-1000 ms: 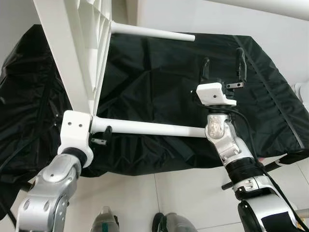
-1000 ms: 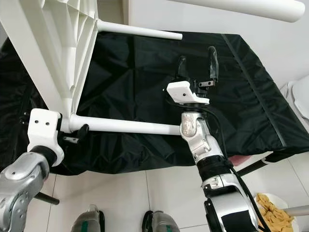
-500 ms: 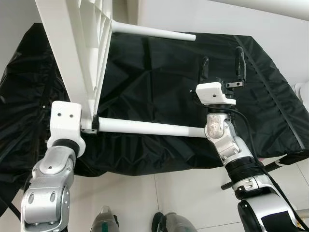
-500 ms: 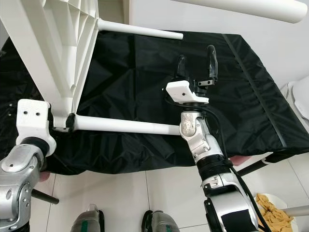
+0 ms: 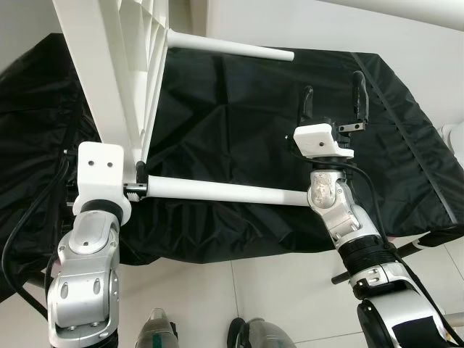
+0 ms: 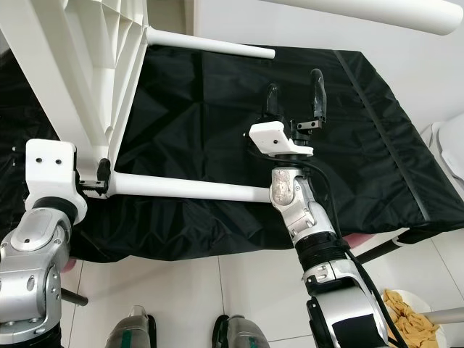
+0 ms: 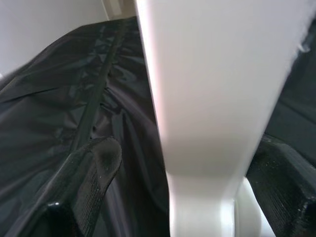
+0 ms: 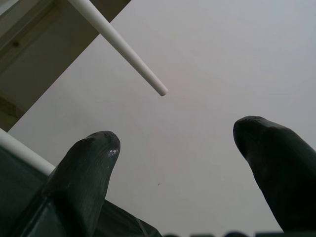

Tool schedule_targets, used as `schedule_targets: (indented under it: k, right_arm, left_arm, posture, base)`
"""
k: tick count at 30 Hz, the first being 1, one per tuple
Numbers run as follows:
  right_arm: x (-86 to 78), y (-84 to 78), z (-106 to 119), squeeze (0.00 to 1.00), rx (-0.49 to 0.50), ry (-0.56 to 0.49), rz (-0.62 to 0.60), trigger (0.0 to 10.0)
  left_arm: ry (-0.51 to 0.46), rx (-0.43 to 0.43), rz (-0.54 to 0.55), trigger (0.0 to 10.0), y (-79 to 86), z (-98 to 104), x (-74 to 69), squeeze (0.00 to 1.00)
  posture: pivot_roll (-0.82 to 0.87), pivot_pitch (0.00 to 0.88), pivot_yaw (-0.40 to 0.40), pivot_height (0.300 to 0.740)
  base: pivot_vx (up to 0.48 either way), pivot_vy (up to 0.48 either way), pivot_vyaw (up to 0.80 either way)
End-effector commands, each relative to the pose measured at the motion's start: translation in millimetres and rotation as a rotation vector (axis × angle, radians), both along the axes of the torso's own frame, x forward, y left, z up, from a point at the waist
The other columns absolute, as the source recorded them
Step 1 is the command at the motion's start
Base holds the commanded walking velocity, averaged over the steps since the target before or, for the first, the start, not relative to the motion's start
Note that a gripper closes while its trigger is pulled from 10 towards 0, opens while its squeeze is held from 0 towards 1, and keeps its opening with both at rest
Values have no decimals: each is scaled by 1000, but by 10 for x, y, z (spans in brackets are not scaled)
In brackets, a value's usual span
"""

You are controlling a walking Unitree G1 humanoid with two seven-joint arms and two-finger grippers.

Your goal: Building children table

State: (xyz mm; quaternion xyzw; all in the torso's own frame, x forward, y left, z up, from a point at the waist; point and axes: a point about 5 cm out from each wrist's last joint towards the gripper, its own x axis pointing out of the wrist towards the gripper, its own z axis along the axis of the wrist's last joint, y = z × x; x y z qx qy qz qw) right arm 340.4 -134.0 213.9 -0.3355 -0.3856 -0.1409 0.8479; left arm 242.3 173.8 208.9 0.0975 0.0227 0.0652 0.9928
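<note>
1. Two grippers are in view, working over a black cloth (image 5: pixel 239 116) that covers a raised surface.
2. White table top (image 5: pixel 116 65): stands on edge, tilted, at the robot's left over the cloth. Its ribbed underside faces the robot's right.
3. Lower leg (image 5: pixel 217 191): a white round leg that projects from the bottom corner of the table top toward the right arm, lying roughly level above the cloth.
4. Upper leg (image 5: pixel 232 48): a second white leg that projects from the table top higher up, roughly parallel to the lower leg.
5. Left gripper (image 5: pixel 138 181): positioned at the bottom corner of the table top, where the lower leg joins it. In the left wrist view its two black fingers (image 7: pixel 91 173) straddle the white corner. Whether they press on it cannot be determined.
6. Right gripper (image 5: pixel 333 101): held upright above the cloth, beyond the free end of the lower leg. Its fingers are spread apart and hold nothing.
7. Floor (image 5: pixel 275 290): pale tiles below the near edge of the cloth.
</note>
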Motion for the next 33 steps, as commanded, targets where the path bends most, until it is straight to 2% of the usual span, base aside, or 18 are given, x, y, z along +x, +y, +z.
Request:
schedule_targets:
  k: [1,11,20,28,33]
  right_arm:
    - [11,-34,2,0,1,0,-8,10000]
    - [8,-37,22,0,4,-4,-8,10000]
    - [-9,-90,78,0,6,-21,-19,10000]
    - [-47,-113,130,0,-5,-44,-18,10000]
    - [-82,-128,105,0,-9,-42,-19,10000]
  left_arm:
    - [-45,16,269,10000,122,1,-19,0]
    - [-63,9,250,10000,28,-61,93,0]
    - [-120,-19,201,10000,-68,-75,231,0]
    - [-126,47,205,10000,-51,-141,329,0]
    - [-125,40,184,10000,-59,-158,334,0]
  posture:
    - [197,132,-101,740]
    - [182,136,-109,740]
    - [157,131,-110,740]
    - [146,129,-115,740]
    - [144,129,-116,740]
  base:
    - [0,0,0]
    - [0,0,0]
    - [0,0,0]
    - [0,0,0]
    - [0,0,0]
